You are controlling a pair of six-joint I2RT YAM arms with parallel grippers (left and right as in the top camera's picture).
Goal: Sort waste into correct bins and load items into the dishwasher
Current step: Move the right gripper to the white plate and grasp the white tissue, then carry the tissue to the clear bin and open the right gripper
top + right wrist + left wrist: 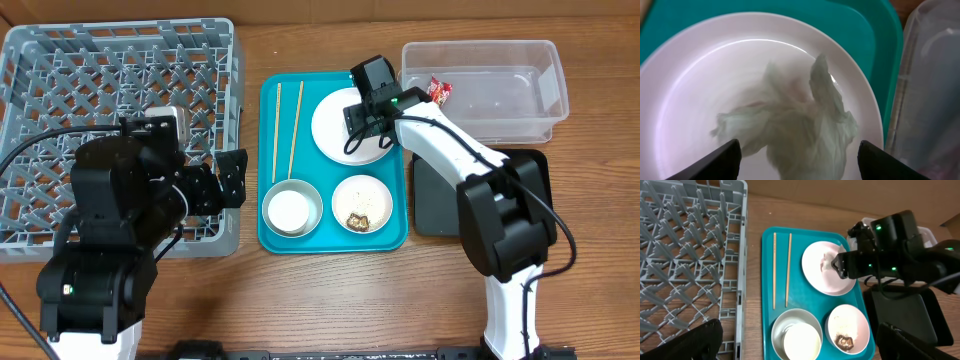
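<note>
The crumpled white napkin [800, 125] lies on the round white plate [700, 75] on the teal tray. My right gripper [799, 160] is open just above the plate [335, 125], one finger on each side of the napkin. The two chopsticks [287, 130] lie on the tray's left part. The white cup [288, 210] sits inside the steel-grey bowl [312, 195]. The pinkish bowl [362, 203] holds the brown morsel [357, 221] and rice grains. The red-and-white wrapper [439, 92] lies in the clear tub [485, 50]. My left gripper [235, 178] is open and empty beside the dish rack [100, 80].
The teal tray [270, 240] sits between the rack and the bins. The black tray [435, 205] lies right of it, partly under my right arm. The clear tub stands behind the black tray. Bare wooden table runs along the front.
</note>
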